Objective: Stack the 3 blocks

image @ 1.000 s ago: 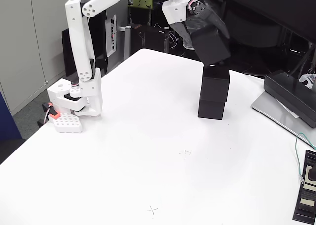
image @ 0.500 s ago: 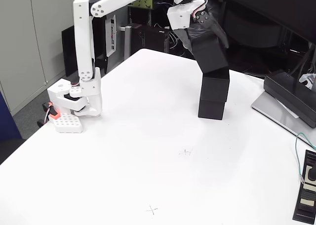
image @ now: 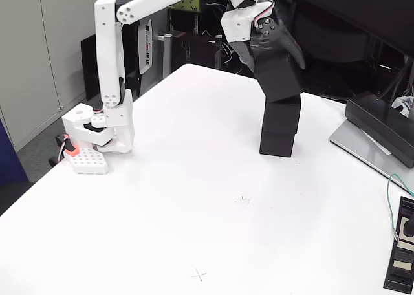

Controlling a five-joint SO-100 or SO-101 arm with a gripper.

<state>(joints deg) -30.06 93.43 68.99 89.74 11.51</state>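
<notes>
End effector grips tilted top block over two stacked blocks, white table

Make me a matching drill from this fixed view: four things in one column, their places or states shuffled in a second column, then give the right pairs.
Things:
1. top block
2. bottom block
3. arm base
4. middle block

Places or states:
A. stands at the table's left edge
B. rests straight on the table
C. tilted, held in the gripper, on the pile
D. sits between two other blocks

Pairs: 1-C, 2-B, 3-A, 4-D
</notes>
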